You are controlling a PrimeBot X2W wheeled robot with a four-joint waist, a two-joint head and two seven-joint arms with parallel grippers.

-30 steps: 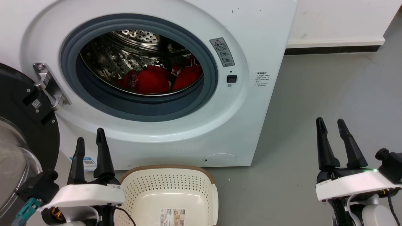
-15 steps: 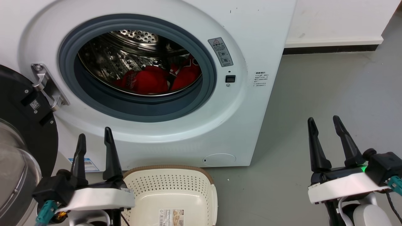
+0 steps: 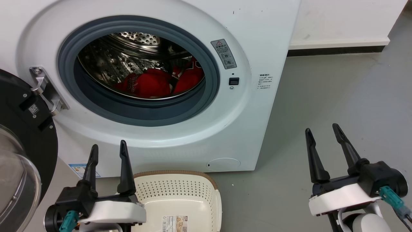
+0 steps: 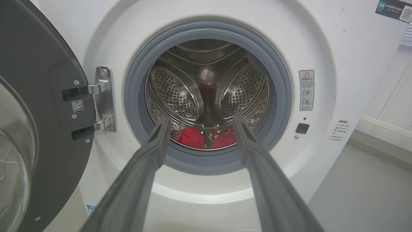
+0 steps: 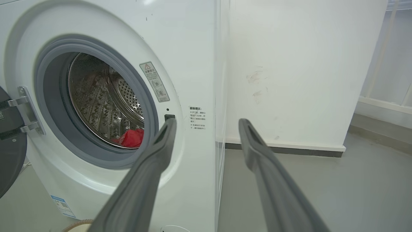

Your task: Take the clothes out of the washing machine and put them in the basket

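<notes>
Left gripper [image 3: 108, 145] spread, holding nothing, fingers [image 3: 126, 170] up, low before the washing machine [image 3: 251, 106] and just beside the left side of the basket [image 3: 175, 188]; right gripper [image 3: 322, 128] likewise spread, holding nothing, over bare floor [image 3: 322, 96] well right of the machine; basket on the floor close before the machine's foot; clothes [image 3: 151, 84] in 2 red lumps at the bottom of the steel drum [image 3: 128, 58], behind the grey ring [image 3: 210, 87]; door [image 3: 35, 138] swung open at the left.

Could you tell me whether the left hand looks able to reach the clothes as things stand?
Probably yes: the door stands wide open, the open left hand faces the drum mouth, and nothing blocks the clothes.
</notes>
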